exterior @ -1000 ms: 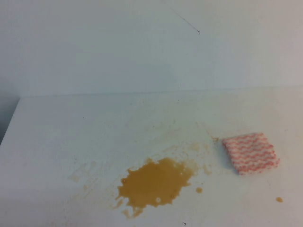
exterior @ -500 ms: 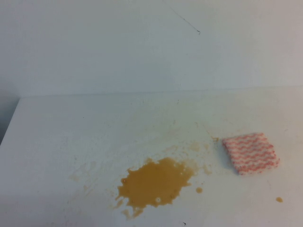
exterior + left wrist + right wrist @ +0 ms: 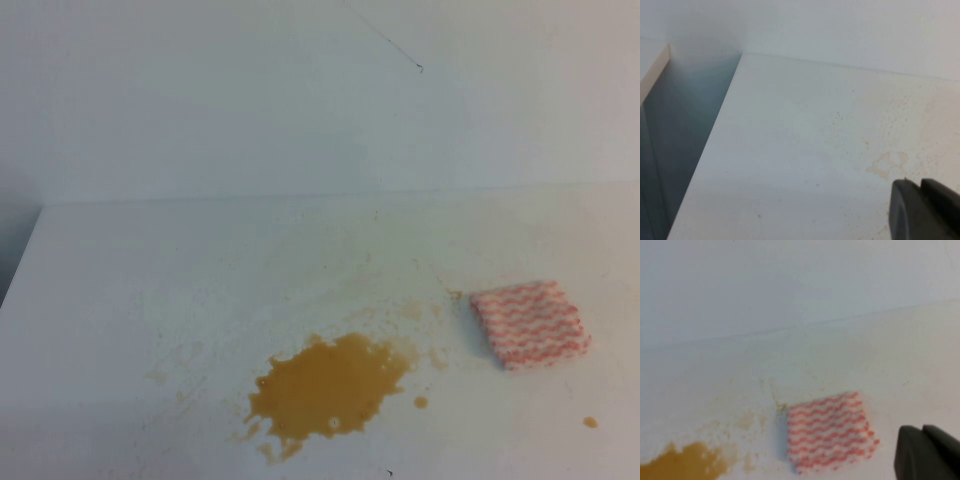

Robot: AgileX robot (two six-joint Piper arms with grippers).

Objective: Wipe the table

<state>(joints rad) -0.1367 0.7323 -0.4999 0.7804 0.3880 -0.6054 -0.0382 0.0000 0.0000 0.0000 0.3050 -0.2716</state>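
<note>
Nothing moved. Cloth [image 3: 528, 323], right of centre, lies unused beside spill [image 3: 328, 388], lower centre, on table [image 3: 200, 260]. Left gripper [image 3: 921, 184] hovers above faint stains, right gripper [image 3: 922, 430] near cloth; jaws pressed together, empty.

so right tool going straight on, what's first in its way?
Probably bare table beside the cloth, not the cloth; depth unclear. The right tool hangs shut near it; the left tool is over the table's left side.
</note>
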